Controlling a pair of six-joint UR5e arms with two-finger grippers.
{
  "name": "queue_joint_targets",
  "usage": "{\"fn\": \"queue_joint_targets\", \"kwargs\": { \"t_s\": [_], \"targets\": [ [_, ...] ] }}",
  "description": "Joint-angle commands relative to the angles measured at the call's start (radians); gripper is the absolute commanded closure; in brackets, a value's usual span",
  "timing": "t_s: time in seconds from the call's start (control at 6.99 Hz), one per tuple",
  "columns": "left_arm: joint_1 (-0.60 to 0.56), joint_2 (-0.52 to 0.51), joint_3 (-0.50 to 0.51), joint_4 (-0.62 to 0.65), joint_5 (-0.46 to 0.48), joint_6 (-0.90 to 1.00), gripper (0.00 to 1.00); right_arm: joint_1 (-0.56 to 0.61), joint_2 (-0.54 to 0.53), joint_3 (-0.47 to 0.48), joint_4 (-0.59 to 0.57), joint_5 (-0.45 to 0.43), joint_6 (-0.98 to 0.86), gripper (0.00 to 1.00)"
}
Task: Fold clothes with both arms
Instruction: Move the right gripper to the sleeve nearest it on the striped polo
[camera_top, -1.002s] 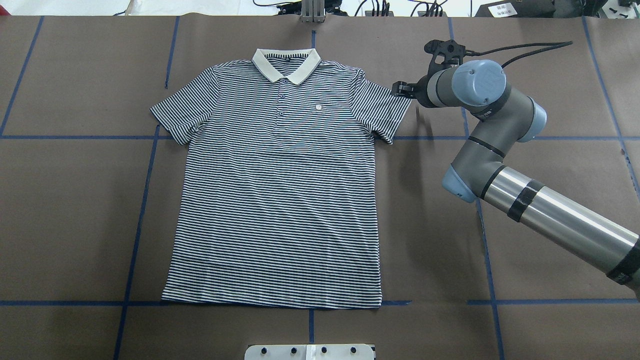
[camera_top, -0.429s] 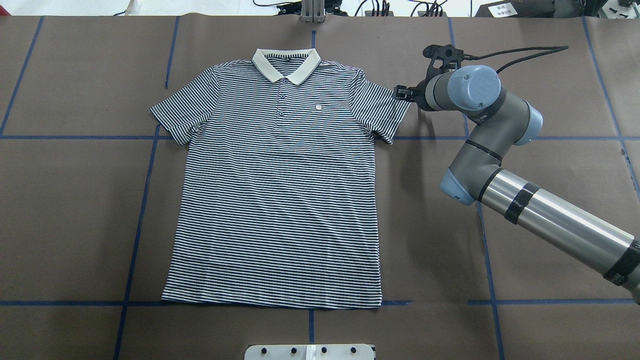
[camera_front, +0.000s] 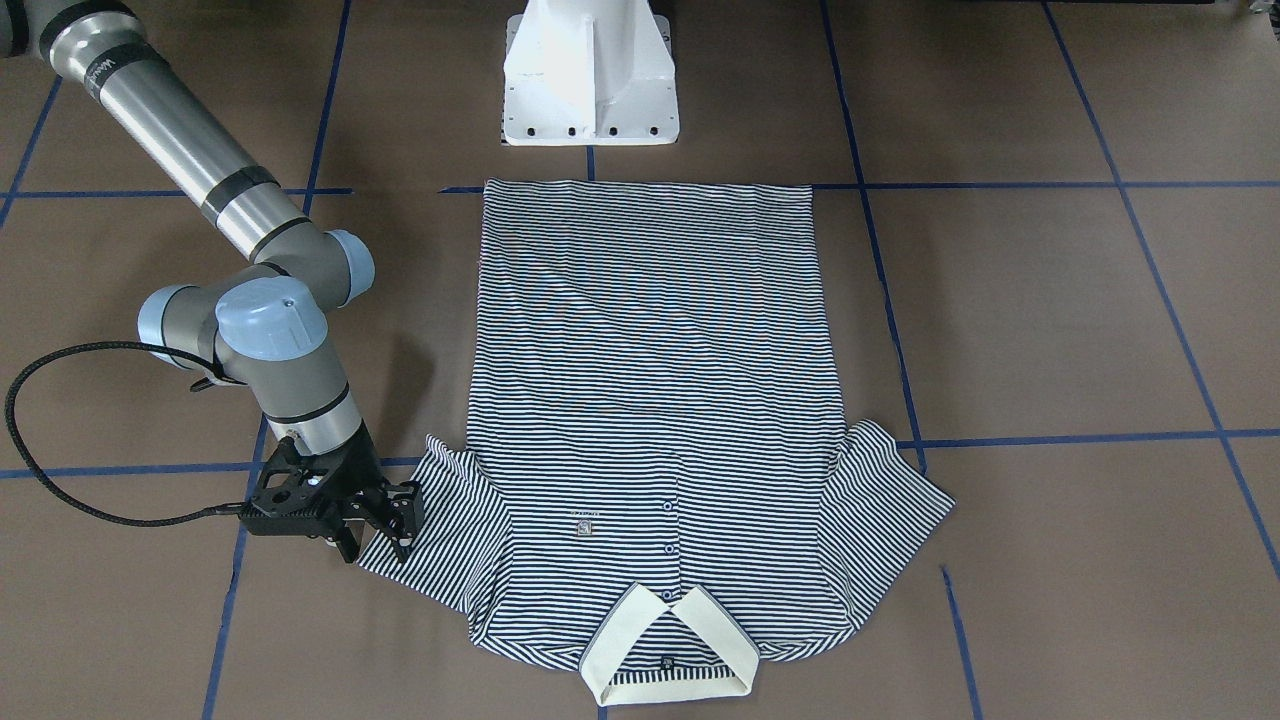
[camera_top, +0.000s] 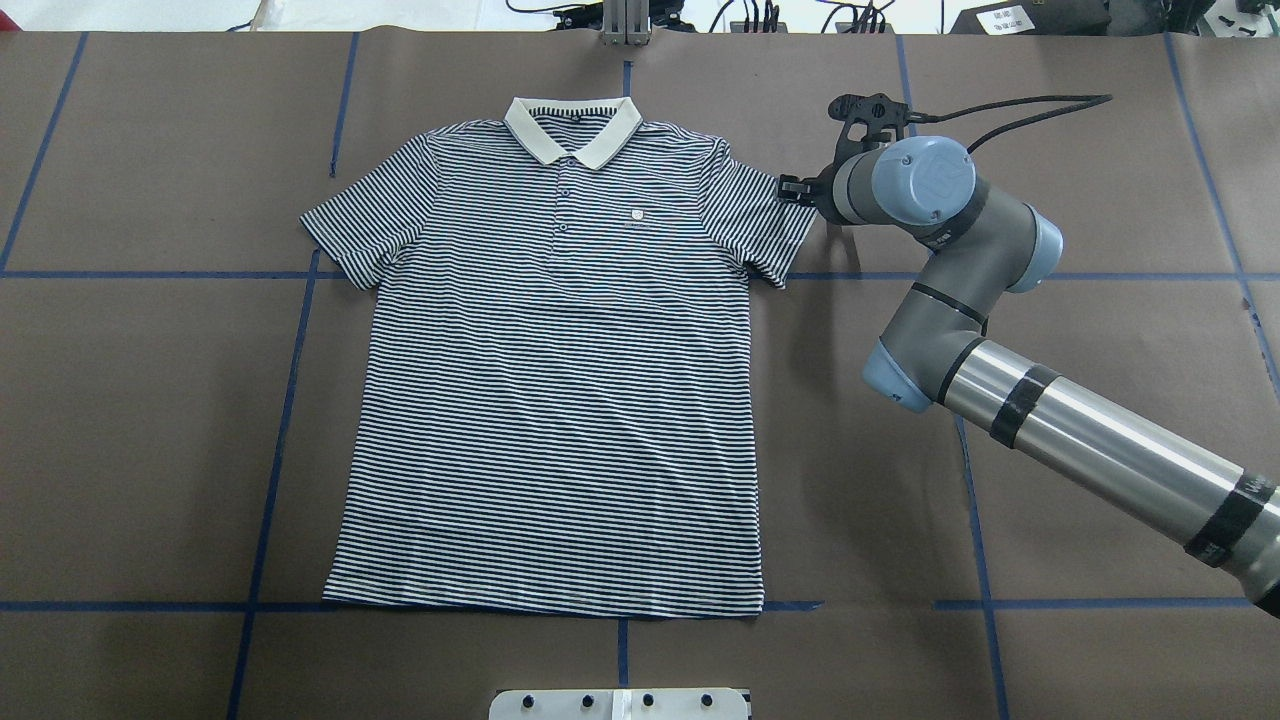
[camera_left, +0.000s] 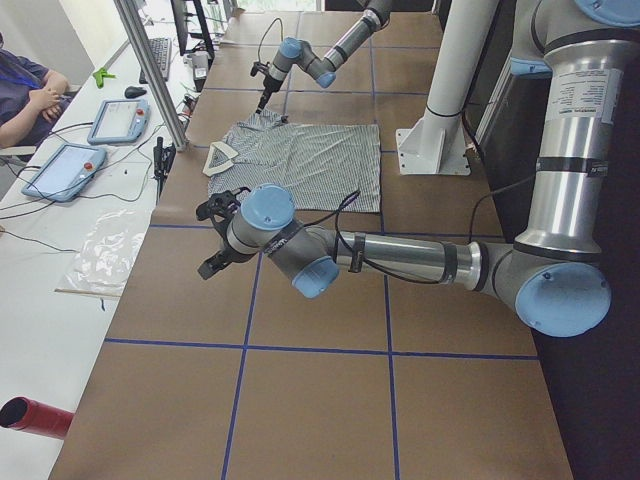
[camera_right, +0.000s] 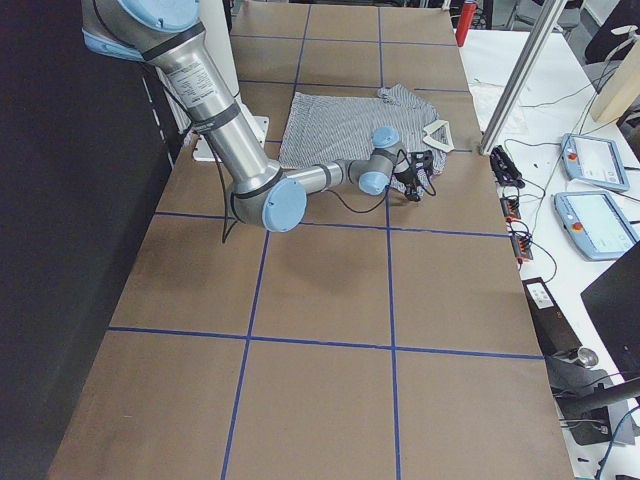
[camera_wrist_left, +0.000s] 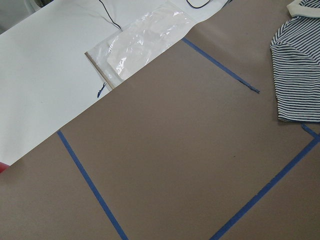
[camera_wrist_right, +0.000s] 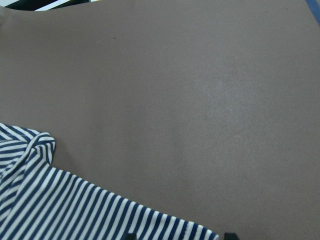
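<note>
The striped polo shirt (camera_top: 560, 400) lies flat, face up, with its cream collar (camera_top: 572, 130) at the far side; it also shows in the front view (camera_front: 650, 350). My right gripper (camera_front: 382, 528) is open at the outer edge of the shirt's left sleeve (camera_top: 770, 225), low over the table. In the right wrist view the sleeve hem (camera_wrist_right: 75, 210) lies between the two fingertips (camera_wrist_right: 131, 236) at the bottom edge. My left gripper (camera_left: 214, 238) shows only in the exterior left view, above bare table beside the shirt; I cannot tell if it is open or shut.
The white pedestal base (camera_front: 590, 80) stands at the hem side. Blue tape lines (camera_top: 290, 400) cross the brown table cover. A side bench holds teach pendants (camera_left: 65, 170) and a plastic bag (camera_wrist_left: 140, 45). A seated person (camera_left: 25, 95) is beyond it.
My right gripper has moved down a little at the sleeve's outer edge. The shirt has not moved.
</note>
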Motion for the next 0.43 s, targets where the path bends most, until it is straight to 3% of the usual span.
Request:
{"fn": "queue_joint_targets", "kwargs": {
  "t_s": [0.0, 0.29],
  "targets": [
    [-0.001, 0.001, 0.003, -0.001, 0.000, 0.000, 0.00, -0.002, 0.003, 0.001, -0.002, 0.001, -0.004, 1.00],
    [-0.001, 0.001, 0.002, -0.001, 0.000, 0.000, 0.00, -0.002, 0.024, 0.012, -0.063, 0.003, -0.010, 1.00]
  ]
}}
